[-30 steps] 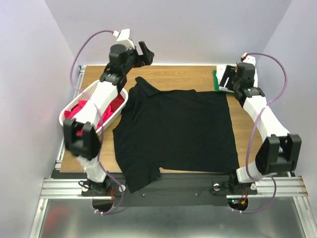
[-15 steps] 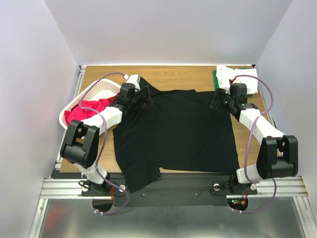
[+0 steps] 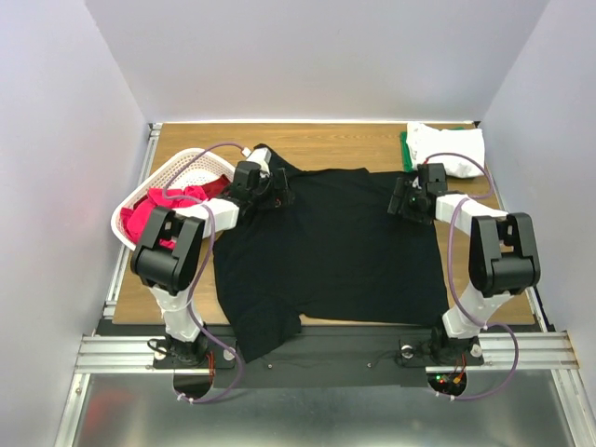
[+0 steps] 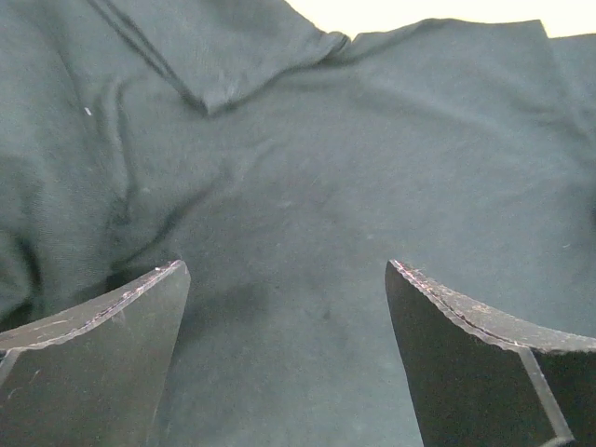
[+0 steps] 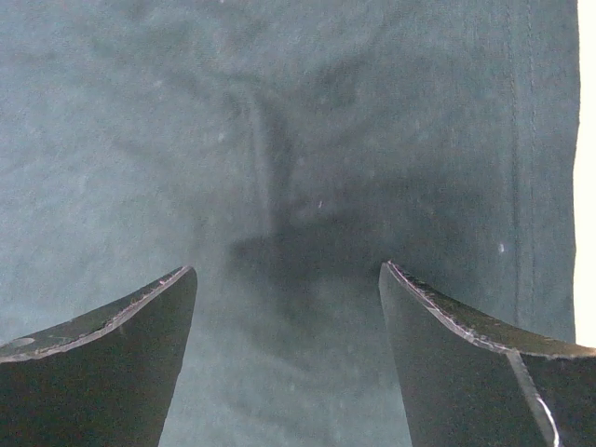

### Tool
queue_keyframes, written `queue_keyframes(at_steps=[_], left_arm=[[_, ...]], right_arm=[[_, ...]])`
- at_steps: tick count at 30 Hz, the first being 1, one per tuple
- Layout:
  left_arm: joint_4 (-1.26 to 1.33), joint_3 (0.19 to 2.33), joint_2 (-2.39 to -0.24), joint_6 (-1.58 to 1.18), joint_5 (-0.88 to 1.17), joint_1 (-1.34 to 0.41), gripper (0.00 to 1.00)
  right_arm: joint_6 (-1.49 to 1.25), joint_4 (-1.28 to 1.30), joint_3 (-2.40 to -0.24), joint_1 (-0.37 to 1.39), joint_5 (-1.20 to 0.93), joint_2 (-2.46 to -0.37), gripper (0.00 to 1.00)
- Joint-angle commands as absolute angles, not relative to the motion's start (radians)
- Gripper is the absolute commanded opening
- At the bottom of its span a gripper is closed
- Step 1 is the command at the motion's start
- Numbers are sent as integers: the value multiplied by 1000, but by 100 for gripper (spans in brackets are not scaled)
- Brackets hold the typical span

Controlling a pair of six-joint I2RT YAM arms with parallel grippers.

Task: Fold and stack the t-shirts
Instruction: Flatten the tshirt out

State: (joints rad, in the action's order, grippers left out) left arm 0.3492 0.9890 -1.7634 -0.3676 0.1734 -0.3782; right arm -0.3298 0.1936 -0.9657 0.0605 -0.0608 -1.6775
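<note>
A large black t-shirt [image 3: 326,247] lies spread flat over the middle of the table. My left gripper [image 3: 277,191] is open, low over the shirt's far left part near the sleeve; the left wrist view shows its open jaws over black fabric [image 4: 307,186]. My right gripper [image 3: 402,200] is open, low over the shirt's far right corner; the right wrist view shows black fabric [image 5: 279,140] between the jaws and the hem at the right. A white t-shirt [image 3: 449,149] lies folded on a green one [image 3: 406,149] at the far right. Pink/red t-shirts [image 3: 154,209] fill the basket.
A white oval lattice basket [image 3: 191,168] stands at the table's left edge. The wooden table [image 3: 354,140] shows bare along the far edge. The black shirt's near left sleeve hangs over the table's front edge [image 3: 265,331].
Both arms have come down from raised positions at the back. Both open grippers moved inward and now sit low on the black shirt's far corners.
</note>
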Motion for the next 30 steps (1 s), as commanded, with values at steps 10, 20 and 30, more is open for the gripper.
queue_keyframes(at_steps=[10, 20, 30], left_arm=[[396, 1103, -1913, -383, 230, -376, 99], [364, 1189, -1987, -374, 236, -370, 99], [382, 1031, -1625, -384, 102, -371, 99]], right_arm=[[-334, 164, -1074, 48, -6, -1819, 86], [-333, 175, -1098, 17, -6, -1839, 86], [-301, 175, -1052, 20, -38, -1712, 85]])
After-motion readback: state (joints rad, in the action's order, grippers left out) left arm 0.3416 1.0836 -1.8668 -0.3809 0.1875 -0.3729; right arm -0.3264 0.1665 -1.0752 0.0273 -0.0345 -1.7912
